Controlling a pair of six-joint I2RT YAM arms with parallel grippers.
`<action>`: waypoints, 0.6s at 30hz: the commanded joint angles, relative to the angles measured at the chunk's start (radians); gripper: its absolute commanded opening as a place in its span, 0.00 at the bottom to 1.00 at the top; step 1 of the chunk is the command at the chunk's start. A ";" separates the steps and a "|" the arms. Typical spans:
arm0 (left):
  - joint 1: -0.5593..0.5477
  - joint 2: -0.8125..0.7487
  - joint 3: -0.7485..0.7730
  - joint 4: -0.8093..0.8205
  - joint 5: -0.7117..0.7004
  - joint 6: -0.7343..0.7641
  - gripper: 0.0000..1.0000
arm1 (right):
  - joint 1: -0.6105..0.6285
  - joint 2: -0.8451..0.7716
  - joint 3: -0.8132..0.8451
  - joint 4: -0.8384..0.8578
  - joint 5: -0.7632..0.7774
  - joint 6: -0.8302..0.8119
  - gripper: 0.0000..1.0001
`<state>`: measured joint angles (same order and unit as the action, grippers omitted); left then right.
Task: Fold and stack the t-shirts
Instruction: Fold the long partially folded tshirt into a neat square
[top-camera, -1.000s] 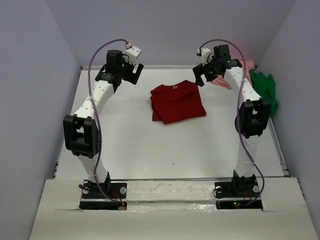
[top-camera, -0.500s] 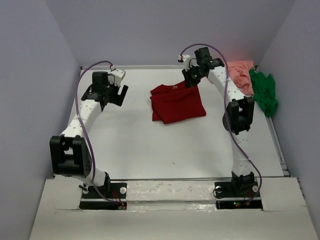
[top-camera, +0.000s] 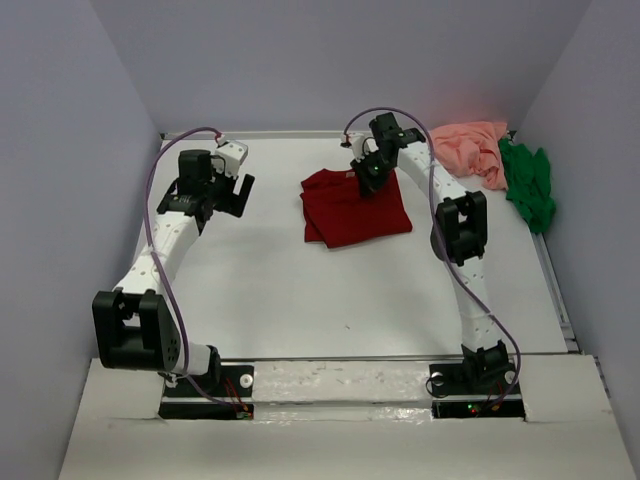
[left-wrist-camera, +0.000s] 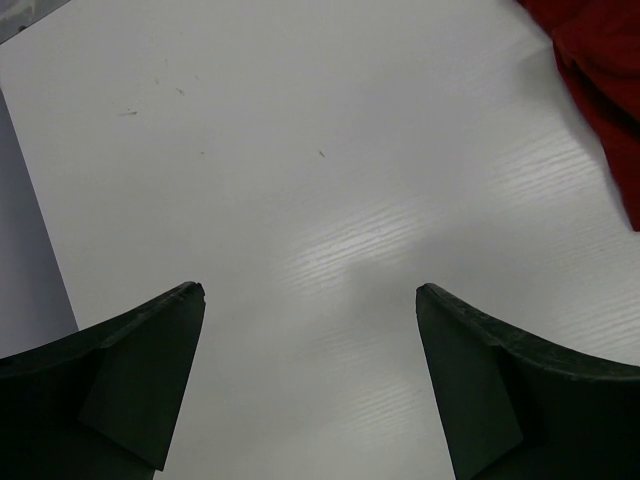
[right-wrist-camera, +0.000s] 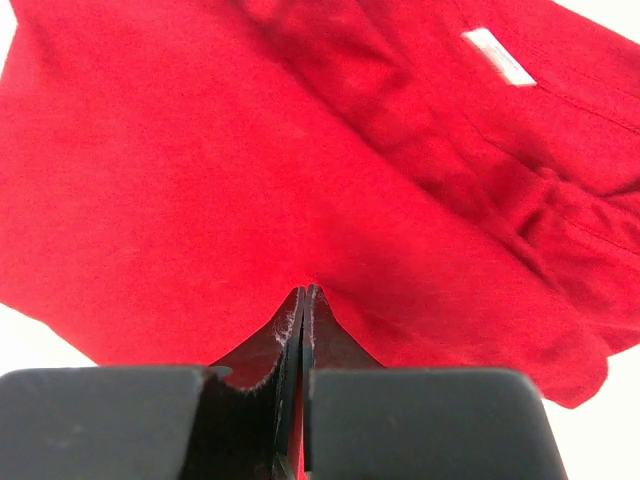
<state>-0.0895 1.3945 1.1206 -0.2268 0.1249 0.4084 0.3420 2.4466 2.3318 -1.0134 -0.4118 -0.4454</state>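
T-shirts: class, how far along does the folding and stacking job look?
Done: dark red t-shirt looks folded. In hand: right gripper shut and empty just above it; left gripper open over bare table. Left: salmon pink t-shirt and green t-shirt lie crumpled at the far right, unstacked.

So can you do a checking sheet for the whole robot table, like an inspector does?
Surface: white table, bare apart from the shirts.
Job's things: dark red t-shirt folded, lying in the far middle; salmon pink t-shirt and green t-shirt crumpled side by side at the far right.
Clutter: nothing seen.
Grippers: left gripper open and empty over bare table; right gripper shut and empty just above the dark red t-shirt.
Cables: a purple cable loops along each arm, clear of the shirts.
Surroundings: plain grey walls on three sides.
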 joint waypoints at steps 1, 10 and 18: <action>0.005 -0.063 -0.022 0.035 0.028 -0.016 0.99 | 0.008 0.048 0.069 0.050 0.102 0.002 0.00; 0.010 -0.091 -0.067 0.056 0.028 -0.008 0.99 | 0.008 0.144 0.109 0.183 0.335 0.028 0.00; 0.011 -0.088 -0.061 0.053 0.038 -0.011 0.99 | 0.008 0.129 0.083 0.199 0.320 0.025 0.00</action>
<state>-0.0841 1.3472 1.0592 -0.2058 0.1505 0.4023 0.3470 2.5835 2.4187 -0.8585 -0.1150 -0.4179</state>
